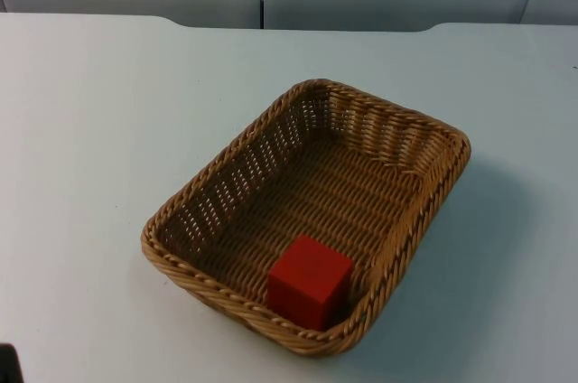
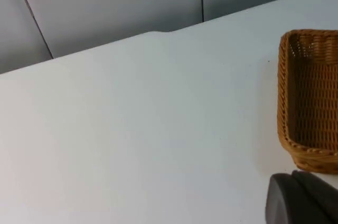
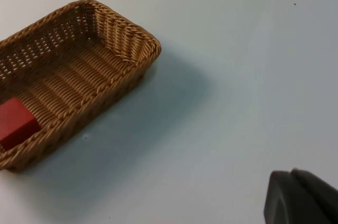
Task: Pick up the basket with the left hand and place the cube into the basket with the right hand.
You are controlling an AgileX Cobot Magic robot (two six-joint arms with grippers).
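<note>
cube [image 1: 309, 280] in basket [image 1: 226, 153] near corner, basket on table [image 1: 81, 130]

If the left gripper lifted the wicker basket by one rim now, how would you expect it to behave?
The basket looks like stiff woven wicker, so it should probably keep its shape rather than sag. The red cube sits in its near corner, so it may tilt toward that end. The cube's flat faces suggest sliding, not rolling.

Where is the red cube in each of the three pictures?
Top view: the cube sits inside the basket, in the corner nearest the camera.
Left wrist view: the cube is not in this picture; one end of the basket is, on the white table.
Right wrist view: the cube lies in the basket, at one end.
Shared landmark: the basket.
</note>
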